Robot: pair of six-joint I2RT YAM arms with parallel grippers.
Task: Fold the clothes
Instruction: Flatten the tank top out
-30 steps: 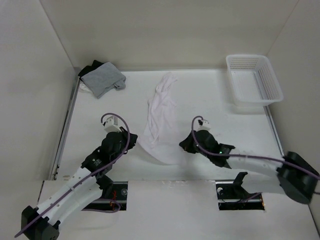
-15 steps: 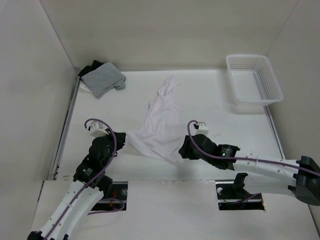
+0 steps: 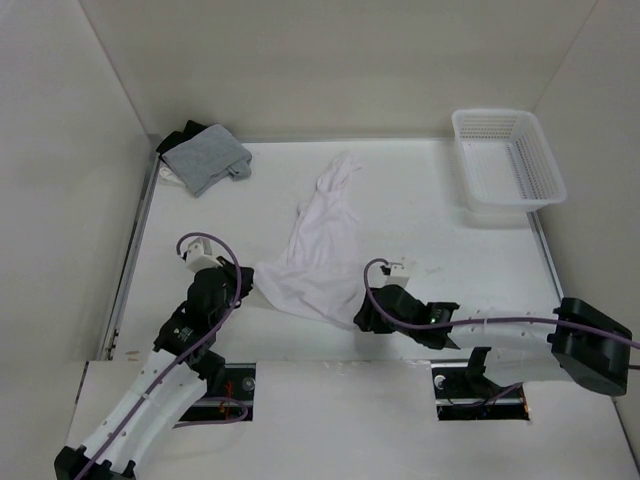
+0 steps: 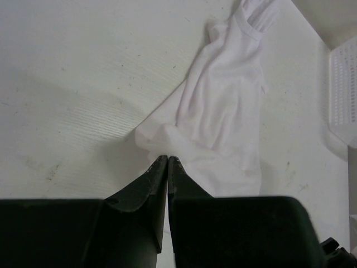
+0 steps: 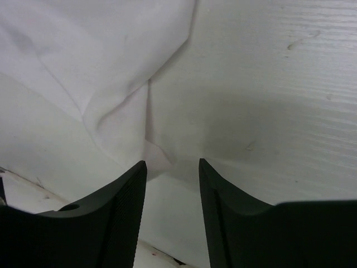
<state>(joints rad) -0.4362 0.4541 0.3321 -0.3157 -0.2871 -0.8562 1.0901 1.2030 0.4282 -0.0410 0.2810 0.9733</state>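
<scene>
**A:** What does the top view show?
**B:** The white shirt [image 3: 320,240] lies crumpled mid-counter [image 3: 430,200], neck toward 12 o'clock. The left gripper [image 3: 243,280] sits at its 8 o'clock corner and the right gripper [image 3: 363,319] at 5 o'clock.
**A:** Left wrist?
**B:** Jaws closed, pinching the hem corner.
**A:** Right wrist?
**B:** Jaws apart, straddling a folded shirt corner.

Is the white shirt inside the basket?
No, the white shirt lies on the table, apart from the basket at the far right.
</scene>
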